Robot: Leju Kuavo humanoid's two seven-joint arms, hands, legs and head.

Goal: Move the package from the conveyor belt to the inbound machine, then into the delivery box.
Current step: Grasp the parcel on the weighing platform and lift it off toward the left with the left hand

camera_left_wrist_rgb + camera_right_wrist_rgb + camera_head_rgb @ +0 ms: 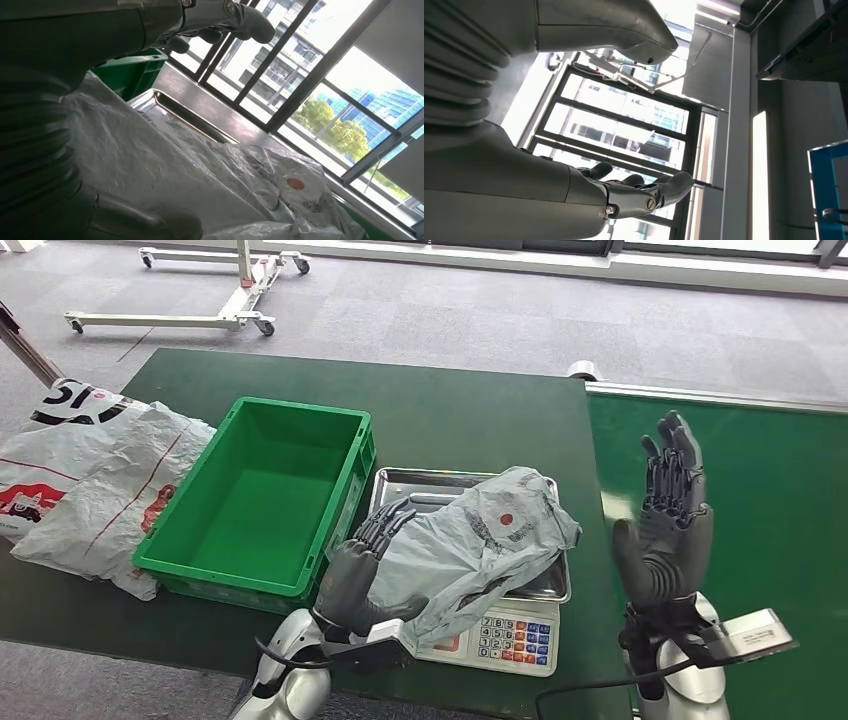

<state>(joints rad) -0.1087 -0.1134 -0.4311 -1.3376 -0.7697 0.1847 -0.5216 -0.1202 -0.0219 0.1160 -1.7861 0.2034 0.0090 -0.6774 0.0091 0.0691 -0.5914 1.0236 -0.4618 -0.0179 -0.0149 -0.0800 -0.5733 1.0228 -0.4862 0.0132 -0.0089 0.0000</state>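
Bright daylight from windows [320,75]; wrist views backlit, glare; head view sharp.

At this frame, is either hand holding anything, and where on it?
The left hand is open beside the grey package at its near-left edge, on the scale tray. The right hand is raised, holding nothing.

My count across the table
One grey package [480,535], one scale [500,635], one green crate [262,500], one white printed bag [85,475], my two hands [362,575] [668,530].
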